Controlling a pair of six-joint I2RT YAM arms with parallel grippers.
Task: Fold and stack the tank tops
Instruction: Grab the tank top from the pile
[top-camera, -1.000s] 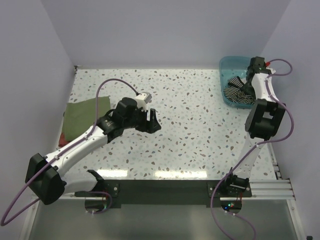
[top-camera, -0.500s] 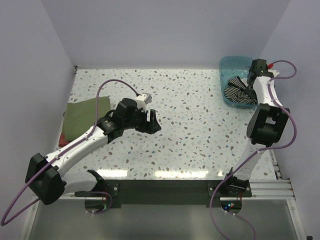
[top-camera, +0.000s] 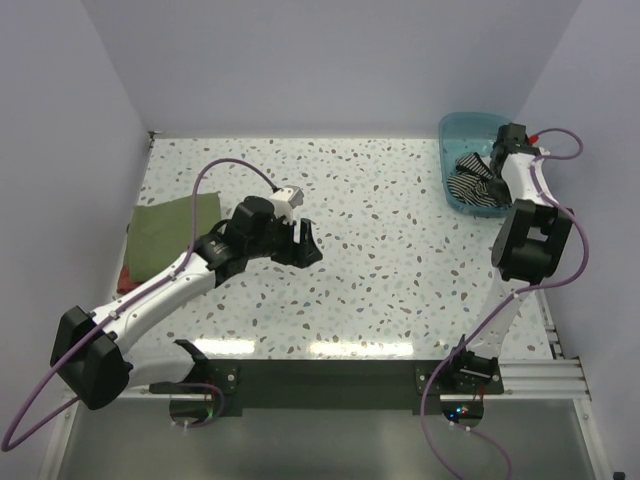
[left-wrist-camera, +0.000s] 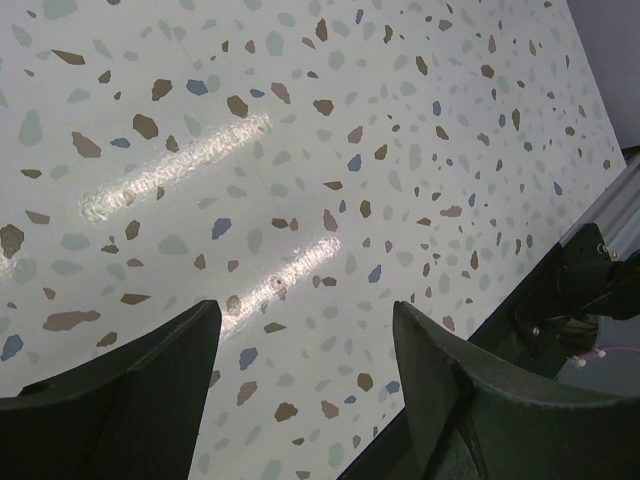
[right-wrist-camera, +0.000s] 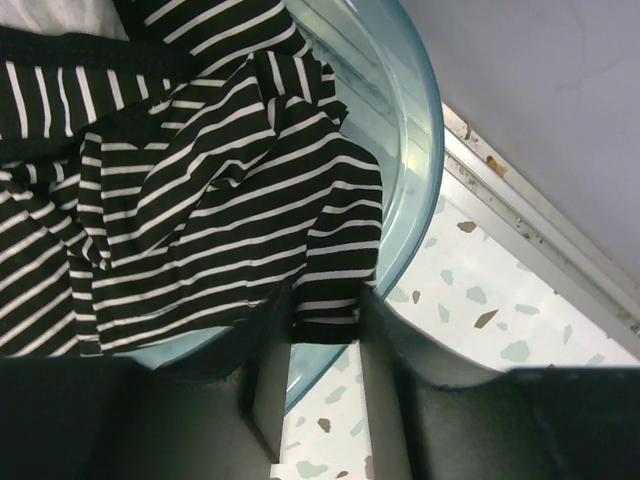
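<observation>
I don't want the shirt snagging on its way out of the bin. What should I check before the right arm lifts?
1. Grip: right pincer shut on a fold of the striped tank top: ok.
2. Garment free of the blue bin: not ok, most lies bunched inside.
3. Anything tangled underneath it: cannot tell.
4. Helper: left pincer open, empty, over the table: ok.
5. Folded green tank top at the table's left edge, out of the way: ok.

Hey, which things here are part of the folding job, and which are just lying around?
Job: striped tank top; olive-green tank top, folded, far left.
Also job: teal bin; red item at the olive-green top's edge.
Lying about: nothing I can see.
</observation>
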